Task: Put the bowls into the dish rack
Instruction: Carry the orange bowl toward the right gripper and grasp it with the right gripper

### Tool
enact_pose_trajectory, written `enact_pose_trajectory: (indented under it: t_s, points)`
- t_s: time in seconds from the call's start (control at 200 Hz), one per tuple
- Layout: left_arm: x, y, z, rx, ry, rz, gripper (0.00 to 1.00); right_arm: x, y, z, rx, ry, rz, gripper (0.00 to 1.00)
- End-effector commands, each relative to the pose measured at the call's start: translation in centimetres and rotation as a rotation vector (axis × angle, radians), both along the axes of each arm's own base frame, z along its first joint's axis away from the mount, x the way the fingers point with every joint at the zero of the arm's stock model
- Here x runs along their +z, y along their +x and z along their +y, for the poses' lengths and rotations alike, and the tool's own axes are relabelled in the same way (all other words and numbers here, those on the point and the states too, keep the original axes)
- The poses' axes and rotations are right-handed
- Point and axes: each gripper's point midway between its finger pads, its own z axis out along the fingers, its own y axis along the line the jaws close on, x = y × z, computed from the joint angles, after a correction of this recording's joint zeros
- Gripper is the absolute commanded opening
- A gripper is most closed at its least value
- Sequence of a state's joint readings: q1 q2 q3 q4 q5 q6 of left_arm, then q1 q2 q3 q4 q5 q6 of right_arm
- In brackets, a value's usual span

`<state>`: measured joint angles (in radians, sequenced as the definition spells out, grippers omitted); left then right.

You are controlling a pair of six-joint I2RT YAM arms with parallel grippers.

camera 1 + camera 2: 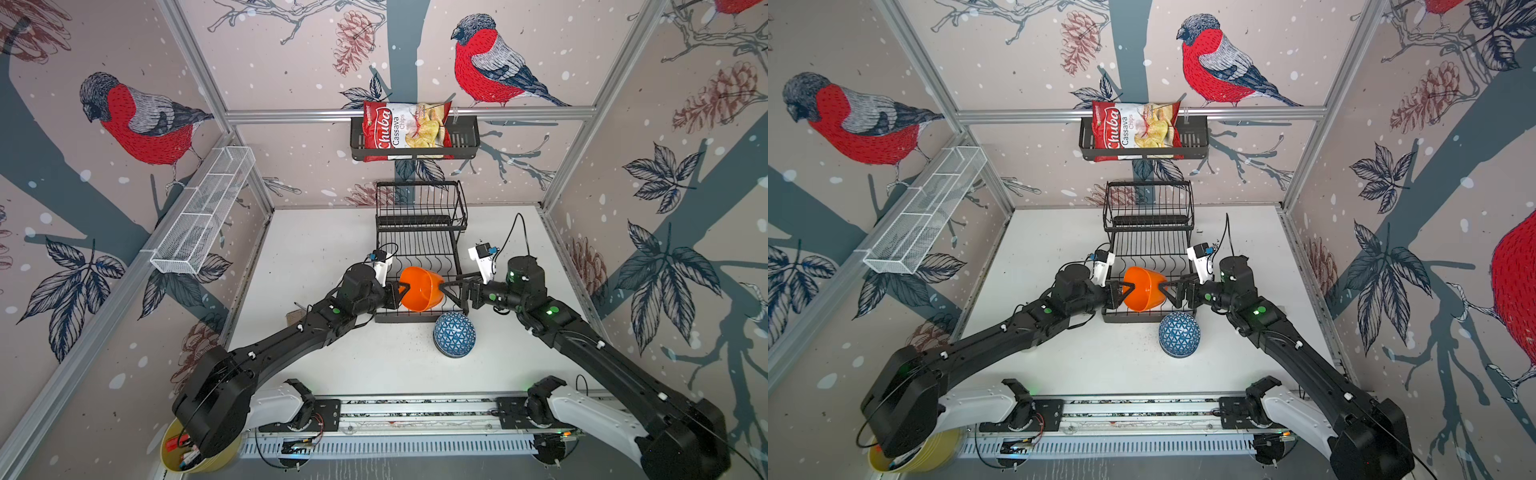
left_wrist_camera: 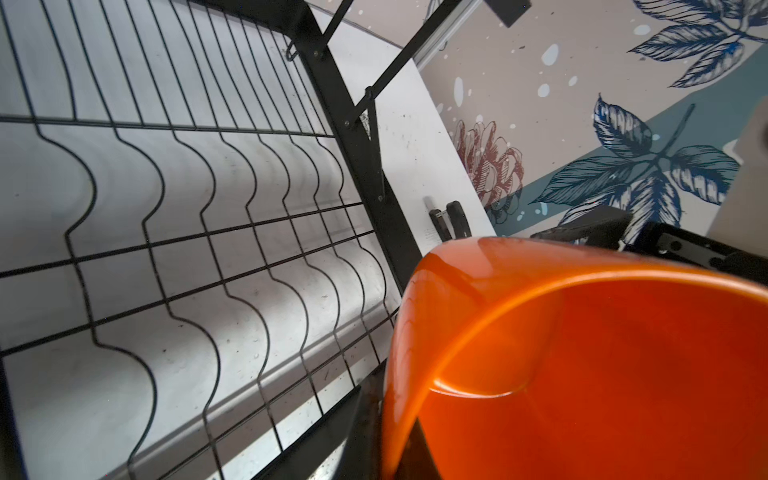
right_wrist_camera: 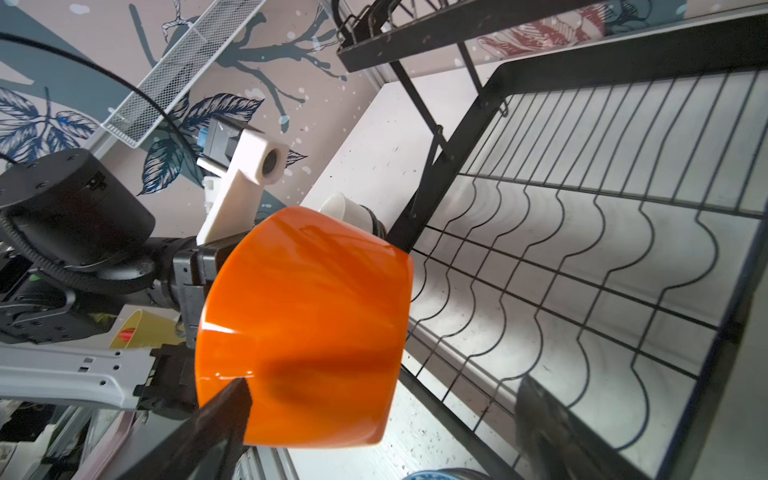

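The orange bowl [image 1: 419, 293] [image 1: 1144, 291] hangs tilted on its side over the front of the dish rack [image 1: 419, 245] [image 1: 1149, 243]. My left gripper [image 1: 404, 287] [image 1: 1128, 287] [image 2: 386, 457] is shut on its rim; the left wrist view looks into the orange bowl [image 2: 602, 353]. My right gripper [image 1: 455, 298] [image 1: 1173, 291] [image 3: 382, 409] stands open at the bowl's other side. One fingertip [image 3: 232, 395] lies close against the orange bowl's [image 3: 303, 316] outer wall; contact is unclear. A blue patterned bowl [image 1: 454, 334] [image 1: 1179, 334] sits upright on the table before the rack.
The rack's lower tier [image 2: 166, 249] [image 3: 602, 257] of curved wires holds nothing; its raised basket [image 1: 420, 203] stands behind. On the walls hang a basket with a chips bag [image 1: 415, 137] and a white mesh shelf [image 1: 203, 212]. A yellow tub [image 1: 195, 457] sits at the front left.
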<state>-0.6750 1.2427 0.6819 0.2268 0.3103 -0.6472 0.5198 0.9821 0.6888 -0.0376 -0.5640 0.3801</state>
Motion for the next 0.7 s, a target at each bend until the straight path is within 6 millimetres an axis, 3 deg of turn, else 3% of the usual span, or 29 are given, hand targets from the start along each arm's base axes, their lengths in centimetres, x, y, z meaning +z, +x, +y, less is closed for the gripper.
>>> enact_pose_trajectory:
  t_s: [0.0,0.265,0.695]
  points:
    - [2.3,0.5,-1.0,-0.038,-0.077,-0.081,0.0,1.6,-0.7,1.3,0.061,0.057,-0.033,0.99]
    - [1.4,0.9,-1.6,-0.049,-0.069,-0.06,0.0,2.3,-1.3,2.7,0.098,0.073,-0.038,0.99]
    - [2.2,1.1,-1.7,-0.057,-0.102,-0.087,0.0,1.9,-1.0,3.5,0.089,0.063,-0.026,0.98]
